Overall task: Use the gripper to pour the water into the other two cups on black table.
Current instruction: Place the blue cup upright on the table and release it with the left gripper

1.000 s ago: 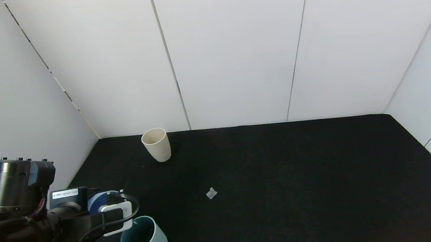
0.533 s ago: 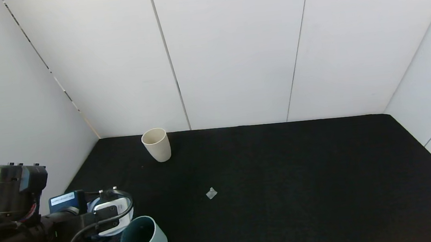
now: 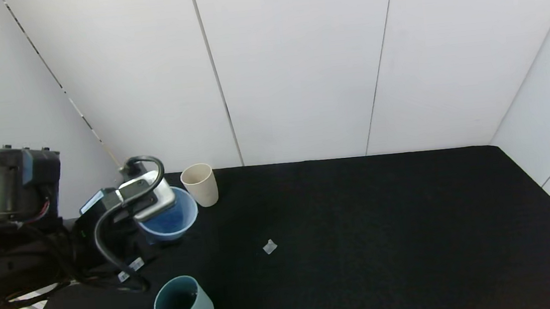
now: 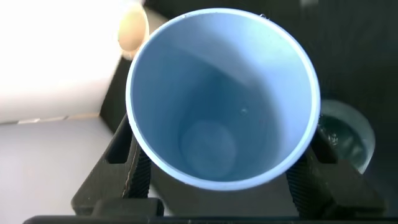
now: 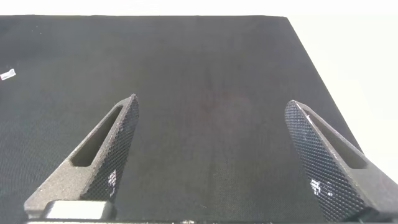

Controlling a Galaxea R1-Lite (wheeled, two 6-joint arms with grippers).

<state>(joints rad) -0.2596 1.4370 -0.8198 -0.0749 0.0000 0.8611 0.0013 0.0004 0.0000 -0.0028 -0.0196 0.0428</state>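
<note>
My left gripper (image 3: pixel 159 217) is shut on a light blue tumbler (image 3: pixel 180 218) and holds it above the black table (image 3: pixel 364 247), just near-left of the slim beige cup (image 3: pixel 200 184). The pale teal cup (image 3: pixel 183 305) stands upright nearer the front edge. In the left wrist view the blue tumbler (image 4: pixel 222 106) sits between the black fingers (image 4: pixel 127 171). I see no clear water in it, only a droplet on its wall. The beige cup (image 4: pixel 132 30) and teal cup (image 4: pixel 348 134) show behind it. My right gripper (image 5: pixel 212 102) is open over bare table and is out of the head view.
A small clear scrap (image 3: pixel 270 247) lies on the table near the middle; it also shows in the right wrist view (image 5: pixel 8 74). White walls close the table at the back, left and right. The table's right edge (image 5: pixel 311 56) shows beyond the right gripper.
My left arm has risen and swung away from the teal cup toward the back, carrying the light blue tumbler up beside the beige cup. The two cups have not moved.
</note>
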